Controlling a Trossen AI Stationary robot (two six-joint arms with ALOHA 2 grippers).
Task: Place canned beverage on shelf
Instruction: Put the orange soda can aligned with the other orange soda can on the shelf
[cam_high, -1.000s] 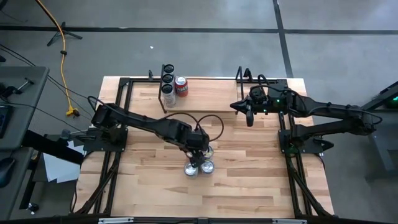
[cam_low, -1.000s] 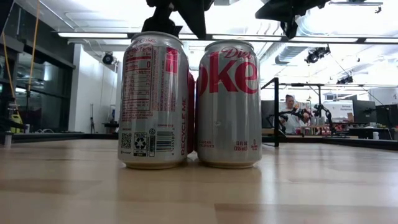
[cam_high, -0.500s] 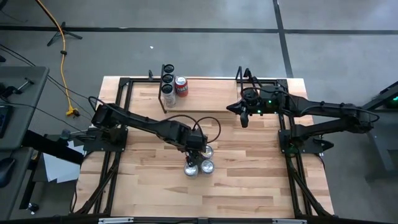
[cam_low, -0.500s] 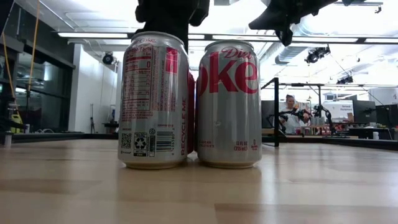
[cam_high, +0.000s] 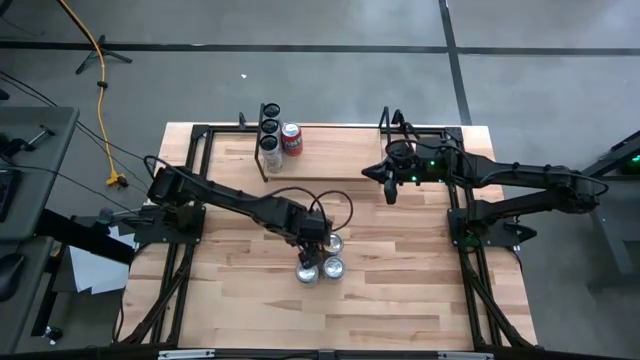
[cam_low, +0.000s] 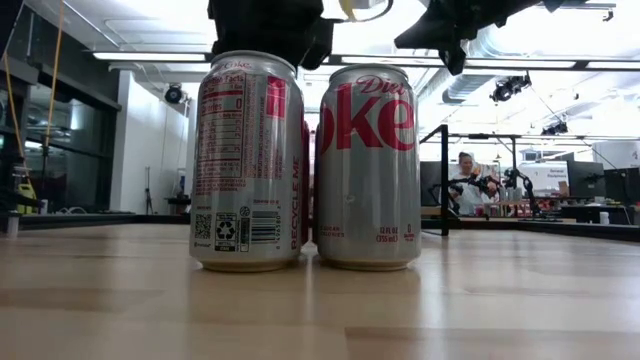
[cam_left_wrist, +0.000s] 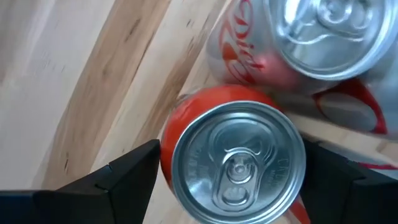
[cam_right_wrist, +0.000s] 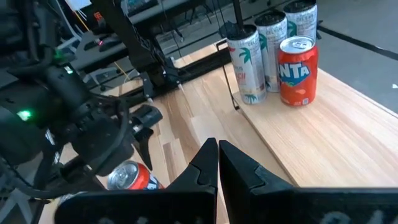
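Table (cam_high: 400, 290) carries 4 cans (cam_high: 322, 262); shelf (cam_high: 340, 150) carries 4.

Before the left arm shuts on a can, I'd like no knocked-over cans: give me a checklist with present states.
1. Left tool open, one finger either side of the red can: ok.
2. Red can upright: ok.
3. Clearance from the three Diet Coke cans beside it: not ok, the near one stands close against it.
4. Free room on the shelf beside the cans already standing there: ok.
5. Right tool shut, empty, off to the right by the shelf's front edge: ok.
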